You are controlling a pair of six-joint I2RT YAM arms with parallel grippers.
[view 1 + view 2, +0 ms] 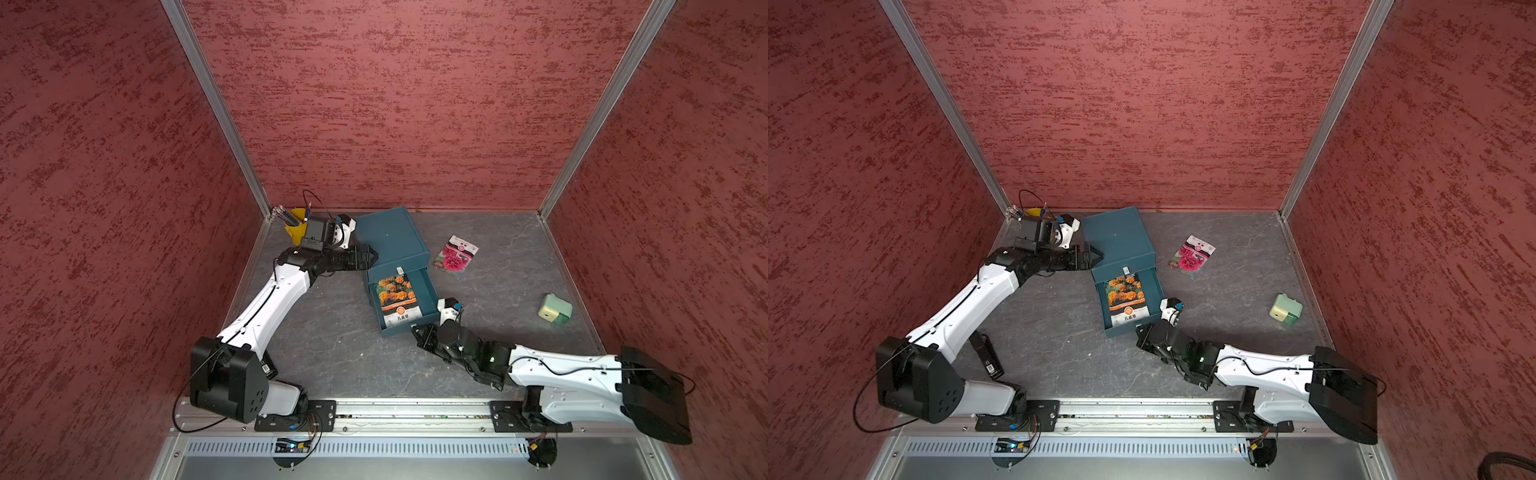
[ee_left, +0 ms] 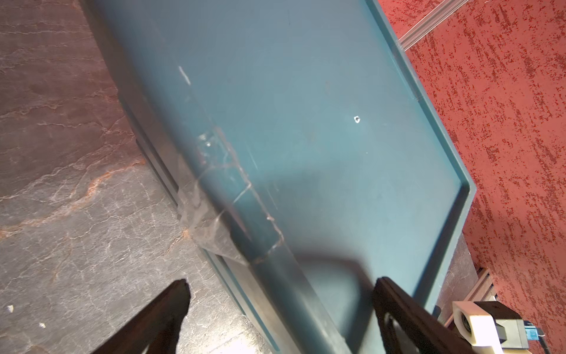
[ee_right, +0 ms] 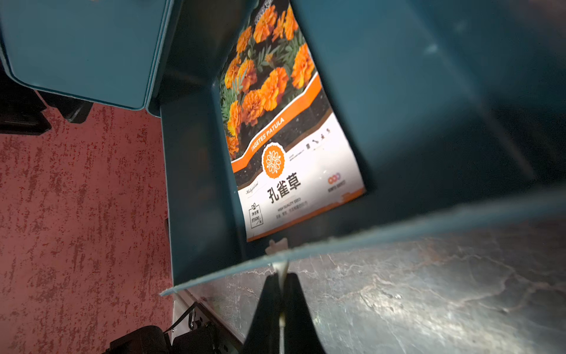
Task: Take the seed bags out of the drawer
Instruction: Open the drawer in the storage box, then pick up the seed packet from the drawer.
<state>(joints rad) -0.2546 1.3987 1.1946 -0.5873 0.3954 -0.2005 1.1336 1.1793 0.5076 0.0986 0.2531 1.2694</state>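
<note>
1. In both top views the box [image 1: 390,237] [image 1: 1119,239] stands toward the back of the table [image 1: 332,353] [image 1: 1059,353], with its drawer [image 1: 407,328] [image 1: 1129,331] pulled out toward the arms.
   - A marigold bag [image 1: 398,300] [image 1: 1126,300] lies flat inside the drawer, label end toward the front wall.
   - A pink bag [image 1: 456,253] [image 1: 1192,253] lies on the table to the right of the box, apart from it.
   - The left gripper [image 1: 372,255] [image 1: 1096,257] is at the box's left side.
   - The right gripper [image 1: 419,334] [image 1: 1142,334] is just beside the drawer's front right corner.
   - A yellow cup [image 1: 296,230] of pencils stands in the back left corner.
   - A green sharpener [image 1: 555,309] [image 1: 1285,309] sits well apart on the right.
2. In the left wrist view the left gripper [image 2: 281,281] is released, its fingers [image 2: 171,306] spread wide.
   - The box's top edge runs between them, one finger over the table [image 2: 61,214] and the other over the box [image 2: 306,122].
   - I cannot tell whether either finger touches the box.
   - Crumpled clear tape [image 2: 211,220] clings to that edge.
3. In the right wrist view the right gripper [image 3: 280,277] is clenched on a thin white tab [image 3: 281,266] at the drawer's front wall [image 3: 398,226].
   - The marigold bag [image 3: 284,122] lies on the drawer floor beside one side wall.
</note>
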